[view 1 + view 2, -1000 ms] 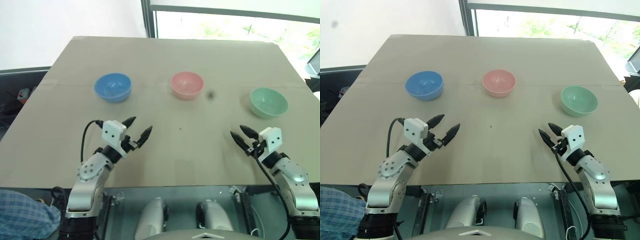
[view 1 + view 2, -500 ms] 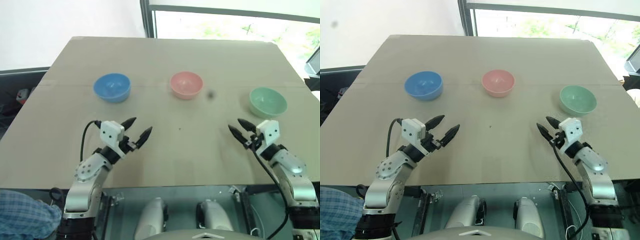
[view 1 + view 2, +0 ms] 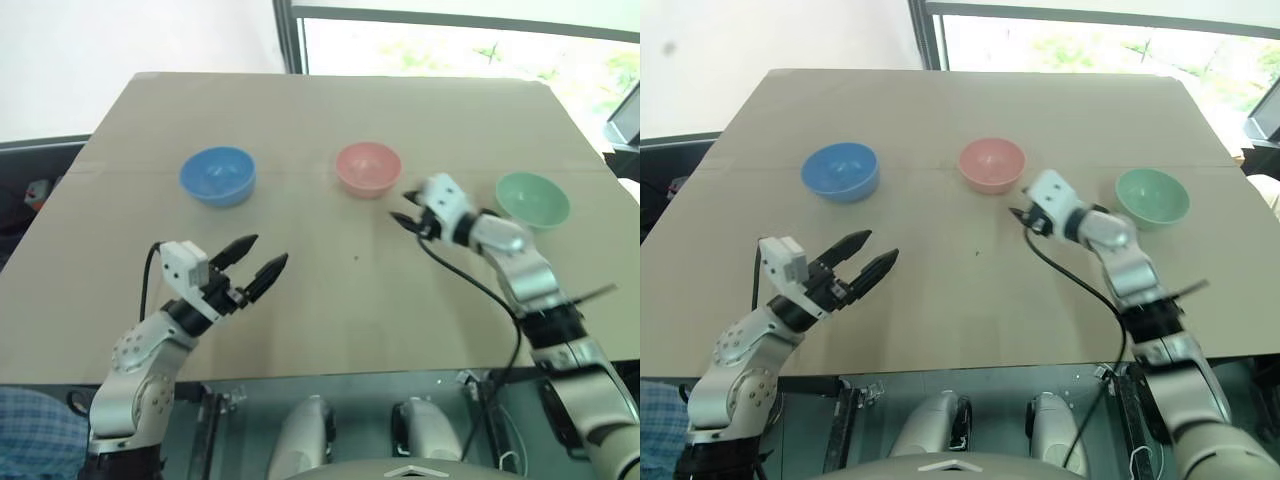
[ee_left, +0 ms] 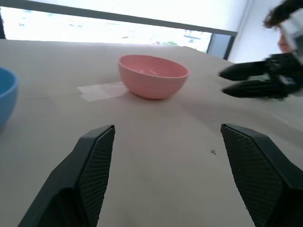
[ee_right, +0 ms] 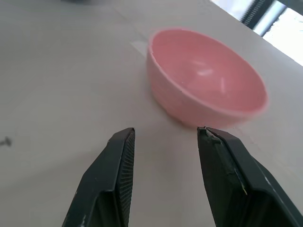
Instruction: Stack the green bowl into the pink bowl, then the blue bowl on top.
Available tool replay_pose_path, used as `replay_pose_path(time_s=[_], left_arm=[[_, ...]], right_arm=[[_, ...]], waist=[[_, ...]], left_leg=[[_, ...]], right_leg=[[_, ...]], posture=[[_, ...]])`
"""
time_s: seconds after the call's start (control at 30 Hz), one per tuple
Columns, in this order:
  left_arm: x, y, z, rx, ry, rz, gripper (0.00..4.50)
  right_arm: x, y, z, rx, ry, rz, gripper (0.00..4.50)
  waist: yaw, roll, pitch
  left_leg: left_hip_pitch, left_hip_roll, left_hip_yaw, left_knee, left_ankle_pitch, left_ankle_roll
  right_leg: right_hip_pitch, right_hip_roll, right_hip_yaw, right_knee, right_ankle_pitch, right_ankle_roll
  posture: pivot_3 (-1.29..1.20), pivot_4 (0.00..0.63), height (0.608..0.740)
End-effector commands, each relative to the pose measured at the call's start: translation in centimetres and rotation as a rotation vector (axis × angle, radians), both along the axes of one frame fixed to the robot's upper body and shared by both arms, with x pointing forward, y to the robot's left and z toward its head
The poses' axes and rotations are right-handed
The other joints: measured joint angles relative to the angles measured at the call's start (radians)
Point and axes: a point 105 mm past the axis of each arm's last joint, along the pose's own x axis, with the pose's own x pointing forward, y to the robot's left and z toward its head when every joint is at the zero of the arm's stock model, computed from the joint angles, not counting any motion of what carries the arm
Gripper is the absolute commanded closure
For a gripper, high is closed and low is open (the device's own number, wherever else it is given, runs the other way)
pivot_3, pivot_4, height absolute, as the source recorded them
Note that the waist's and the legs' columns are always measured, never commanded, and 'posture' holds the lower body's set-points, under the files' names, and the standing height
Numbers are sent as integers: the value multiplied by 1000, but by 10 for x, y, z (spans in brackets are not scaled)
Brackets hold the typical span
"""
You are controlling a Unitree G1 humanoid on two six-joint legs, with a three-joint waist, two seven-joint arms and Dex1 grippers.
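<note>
Green bowl (image 3: pixel 533 198) sits untouched at the table's (image 3: pixel 330 310) right side, so step one of the stack has not begun, by my read. Nearest the robot, left pincer (image 3: pixel 255 262) hangs over bare table w/ its black fingers (image 4: pixel 94 161) spread wide and nothing between them. Farther out, right pincer (image 3: pixel 405 219) reaches across the middle of the table, tips just beside the pink bowl (image 3: pixel 368 168) on its near right, not touching it; fingers (image 5: pixel 120 161) part open, a moderate gap, empty. Beyond both arms the three bowls stand in a row, well apart from each other: blue bowl (image 3: pixel 217 175) left, pink centre, green right, all upright and empty.

Judgement: right arm is aimed at the pink bowl while the green one lies off to its right, behind the forearm. Could be lining up on the stack base, or about to shift it; can't say which. Next move prob. calls for the right pincer to reach ahead to the pink bowl's rim, pinch one wall w/ a finger inside and one outside, lift clear, carry right and lower it level into the green. Blue waits for the left arm. Risk: a thin-rim grip may let the light bowl tilt or slip
</note>
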Motion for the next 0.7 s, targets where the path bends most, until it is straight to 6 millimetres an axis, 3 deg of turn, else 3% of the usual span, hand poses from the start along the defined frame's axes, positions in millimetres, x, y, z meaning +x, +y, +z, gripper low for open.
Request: replay_pose_path(time_s=[0.03,0.23,0.43,0.6,0.67,0.7], left_arm=[[-15,3,17,9,-64,-30,714],[-30,7,11,64,-58,-16,714],[-39,10,10,75,-57,15,714],[-41,10,9,73,-63,31,714],[-41,8,9,73,-65,33,714],[-41,8,9,72,-66,35,714]], right_arm=[[13,17,12,-134,-63,46,2317],[36,36,13,-252,-68,40,2317],[49,47,-1,-389,-36,31,2317],[59,67,18,-379,-87,-9,2317],[59,74,24,-377,-110,1,3405],[59,76,25,-379,-114,8,3689]], waist=[[-1,0,0],[-3,0,0],[-8,0,0],[-15,1,1],[-21,1,1],[-23,1,1]], left_leg=[[0,0,0,0,0,0],[-3,0,0,0,0,0],[-4,0,0,0,0,0],[-4,0,1,-1,1,-1],[-5,0,1,-2,1,-2],[-5,0,1,-2,1,-2]], right_leg=[[0,0,0,0,0,0],[-1,0,-1,1,0,0],[-3,0,-1,1,0,0],[-5,0,0,1,0,0],[-6,0,0,1,0,0],[-7,0,0,1,0,0]], posture=[[0,150,740],[0,150,740],[0,150,740],[0,150,740],[0,150,740],[0,150,740]])
